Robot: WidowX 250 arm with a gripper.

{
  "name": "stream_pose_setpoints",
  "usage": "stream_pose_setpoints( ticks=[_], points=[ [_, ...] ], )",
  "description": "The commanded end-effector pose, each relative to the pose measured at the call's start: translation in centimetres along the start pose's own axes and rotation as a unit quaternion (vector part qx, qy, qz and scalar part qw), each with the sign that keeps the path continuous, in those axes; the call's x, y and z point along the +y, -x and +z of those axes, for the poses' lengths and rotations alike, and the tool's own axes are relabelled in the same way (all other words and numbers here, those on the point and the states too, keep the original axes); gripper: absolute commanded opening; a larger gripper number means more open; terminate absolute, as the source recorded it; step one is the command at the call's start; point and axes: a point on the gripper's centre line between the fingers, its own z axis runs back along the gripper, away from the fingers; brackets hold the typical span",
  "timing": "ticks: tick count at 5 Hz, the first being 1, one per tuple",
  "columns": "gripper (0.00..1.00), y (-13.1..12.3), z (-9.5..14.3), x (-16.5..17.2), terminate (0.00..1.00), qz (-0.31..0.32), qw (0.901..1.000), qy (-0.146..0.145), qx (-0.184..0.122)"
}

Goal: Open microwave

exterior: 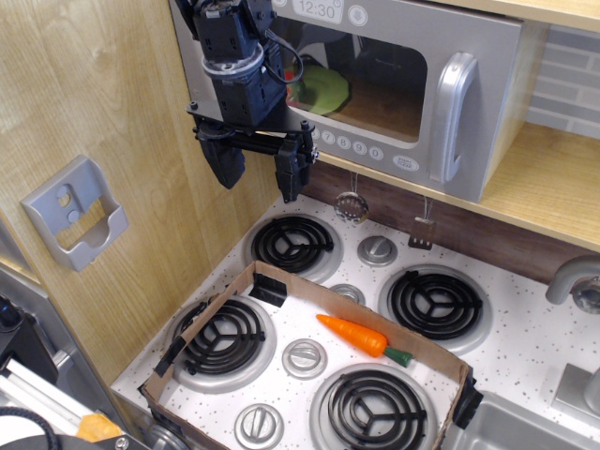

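Observation:
The silver-grey microwave (412, 84) sits on a wooden shelf at the top, its clear window door shut, with a chunky vertical silver handle (453, 117) at the right, a row of round white buttons (361, 145) below the window and a clock display (317, 9) reading 12:30. A green object (323, 89) shows inside. My black gripper (258, 169) hangs in front of the microwave's lower left corner, pointing down, fingers apart and empty. It is well left of the handle.
A toy stove top (375, 281) with black coil burners lies below, with a low cardboard frame (281, 281) around its front part. An orange carrot (361, 337) lies on it. A grey wall bracket (75, 211) is on the left wood panel. A ladle and spatula (352, 204) hang under the shelf. A faucet (577, 281) stands at right.

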Motion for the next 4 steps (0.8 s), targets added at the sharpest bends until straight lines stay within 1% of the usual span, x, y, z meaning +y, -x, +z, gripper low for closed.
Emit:
stream_pose_setpoints(
  ticks=[1,2,3,4],
  points=[
    [1.0,0.0,0.0,0.0,0.0,0.0,1.0,0.0,0.0],
    [1.0,-0.4,1.7,-3.5,0.0,0.004,0.9999,-0.016,-0.001],
    [1.0,-0.6,2.3,-5.7,0.0,0.005,0.9992,-0.019,-0.033],
    [1.0,-0.9,3.1,-7.5,0.0,-0.021,0.9971,-0.018,-0.071]
  ],
)
